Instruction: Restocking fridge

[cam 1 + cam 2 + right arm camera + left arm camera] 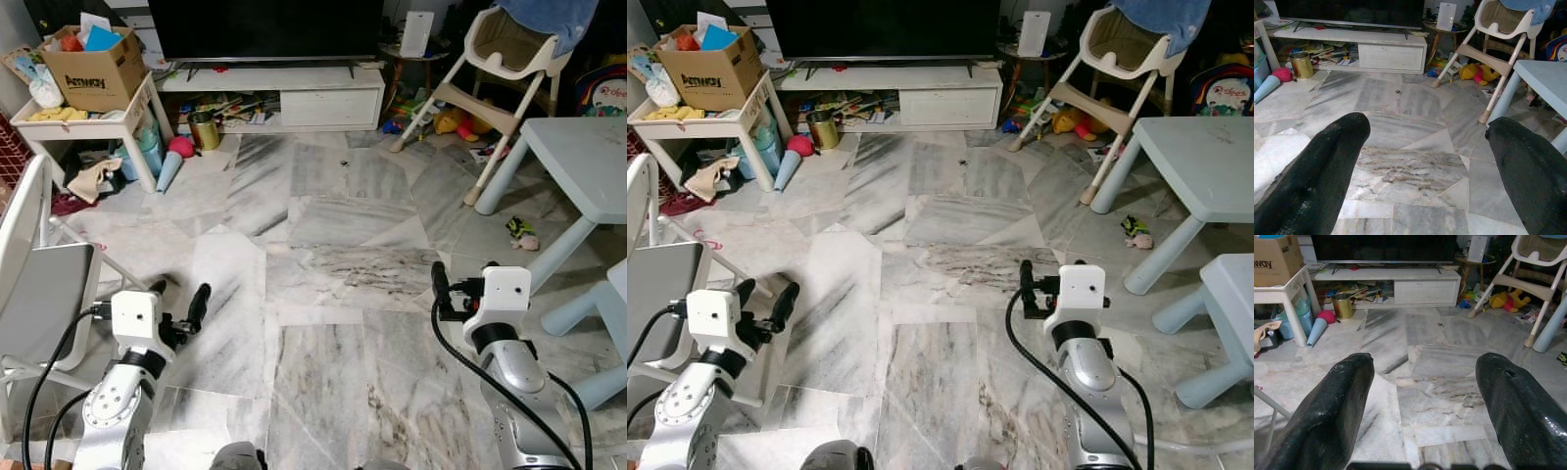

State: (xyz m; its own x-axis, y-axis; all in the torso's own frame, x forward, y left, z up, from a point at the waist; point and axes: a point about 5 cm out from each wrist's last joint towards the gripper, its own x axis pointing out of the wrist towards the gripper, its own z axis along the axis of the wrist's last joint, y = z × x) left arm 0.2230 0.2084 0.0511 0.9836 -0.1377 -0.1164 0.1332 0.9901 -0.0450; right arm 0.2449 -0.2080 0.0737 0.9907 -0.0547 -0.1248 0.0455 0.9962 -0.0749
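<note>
- Marble floor (323, 245) takes up most of the scene, grey-veined slabs, open down the middle between the two arms.
- Big dark TV (265, 24) at the far end, sitting on a low white TV stand (279, 93) with books and clutter on its open shelf.
- Pale blue table (583, 162) on the right, with a matching stool (602, 308) nearer, just beside the right arm.
- White high chair (495, 73) far right, legs splayed out onto the floor, with a yellow plush toy (1476, 71) under it.
- White side table (73, 122) far left carrying a cardboard box (93, 69) stuffed with odds and ends; a cloth and bottles sit beneath it.
- White folding chair (34, 284) near left, close against the left arm.
- Gold tin (204, 130) and a blue cone with a pink ball (171, 162) on the floor by the stand's left end.
- Small toy (519, 232) on the floor by the blue table's leg.
- Left gripper (1422, 382) hovers low over the floor, fingers spread wide, holding nothing.
- Right gripper (1427, 147) likewise, fingers apart and empty.
- The fridge can't be made out anywhere here.
</note>
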